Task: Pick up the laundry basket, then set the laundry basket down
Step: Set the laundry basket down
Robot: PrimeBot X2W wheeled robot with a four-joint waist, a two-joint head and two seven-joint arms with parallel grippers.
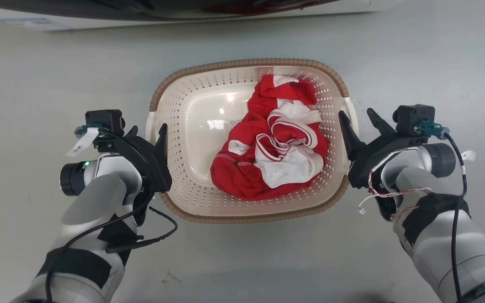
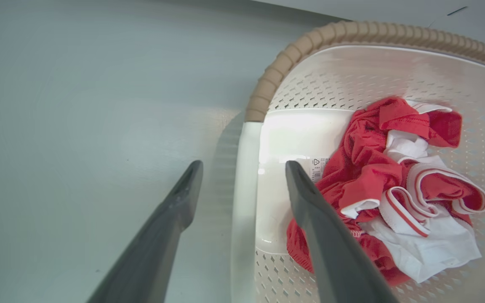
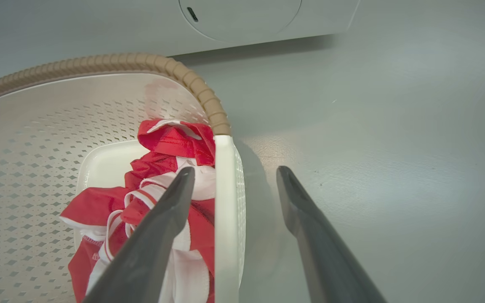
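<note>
Clothes point(image 1: 276, 143), red and white, lie heaped in the basket point(image 1: 246, 219), which sits on the grey floor point(image 1: 36, 75) near the washer point(image 3: 242, 17). Both sets of fingers are spread and grip nothing: the left gripper point(image 1: 149, 126) straddles the left handle point(image 2: 242, 189), the right gripper point(image 1: 355, 111) the right handle point(image 3: 224, 210).

Both arms forward: left tool point(image 1: 149, 127), right tool point(image 1: 355, 112), jaws spread apart, fingers point(image 1: 161, 138) pointing mostly down, wrists roughly level.
</note>
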